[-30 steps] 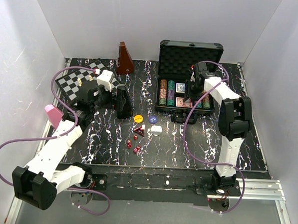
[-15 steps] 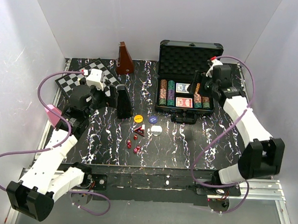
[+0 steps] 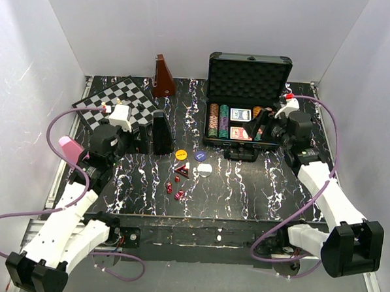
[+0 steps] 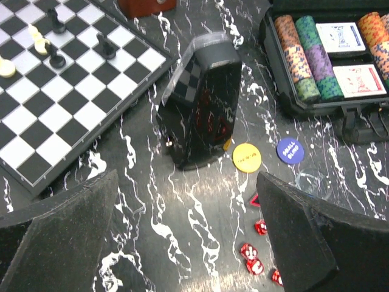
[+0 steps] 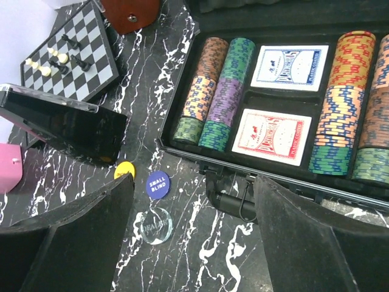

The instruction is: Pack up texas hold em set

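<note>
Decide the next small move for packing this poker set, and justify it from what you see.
Probably lower the open, empty right gripper onto the blue button: chips and decks already sit in the case, while it, the yellow button and red dice lie loose on the table just ahead.

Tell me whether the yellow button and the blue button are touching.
Apart. The left wrist view shows a strip of bare tabletop between the yellow button and the blue button.
</note>
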`<action>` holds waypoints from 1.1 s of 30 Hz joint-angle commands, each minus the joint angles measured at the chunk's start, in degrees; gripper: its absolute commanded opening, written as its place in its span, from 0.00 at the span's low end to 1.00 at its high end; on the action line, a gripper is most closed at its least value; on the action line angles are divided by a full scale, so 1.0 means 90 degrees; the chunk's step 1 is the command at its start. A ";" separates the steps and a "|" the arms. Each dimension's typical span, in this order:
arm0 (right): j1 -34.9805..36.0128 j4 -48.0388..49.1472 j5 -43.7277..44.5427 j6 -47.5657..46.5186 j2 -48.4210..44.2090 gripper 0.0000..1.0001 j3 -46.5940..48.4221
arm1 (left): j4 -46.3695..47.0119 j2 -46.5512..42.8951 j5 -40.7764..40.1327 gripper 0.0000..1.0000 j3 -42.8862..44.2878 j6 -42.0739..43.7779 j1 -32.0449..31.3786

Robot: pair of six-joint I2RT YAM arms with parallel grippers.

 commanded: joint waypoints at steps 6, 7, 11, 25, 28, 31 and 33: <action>0.1642 -0.1164 0.1591 0.0389 0.0277 0.78 0.0546 | -0.0675 -0.0348 -0.0150 0.98 -0.0241 -0.0272 -0.0029; 0.1915 -0.1263 0.1661 0.0458 0.0365 0.77 0.0586 | -0.0666 -0.0290 -0.0140 0.98 -0.0221 -0.0252 -0.0029; 0.3107 -0.1536 0.2119 0.0634 0.0882 0.73 0.0820 | -0.0656 -0.0094 -0.0082 0.98 -0.0133 -0.0194 -0.0029; 0.5277 -0.3157 0.2452 0.1522 0.4603 0.52 0.3885 | -0.0617 -0.0093 -0.0345 0.98 -0.0133 -0.0106 -0.0020; 0.5394 -0.3430 0.2540 0.1669 0.5140 0.53 0.4286 | -0.0636 -0.0094 -0.0404 0.98 -0.0114 -0.0135 -0.0020; 0.5433 -0.3646 0.2628 0.1796 0.5385 0.52 0.4385 | -0.0656 -0.0094 -0.0385 0.98 -0.0104 -0.0164 -0.0029; 0.5434 -0.3617 0.2677 0.1836 0.5376 0.52 0.4278 | -0.0656 -0.0113 -0.0375 0.98 -0.0113 -0.0184 -0.0020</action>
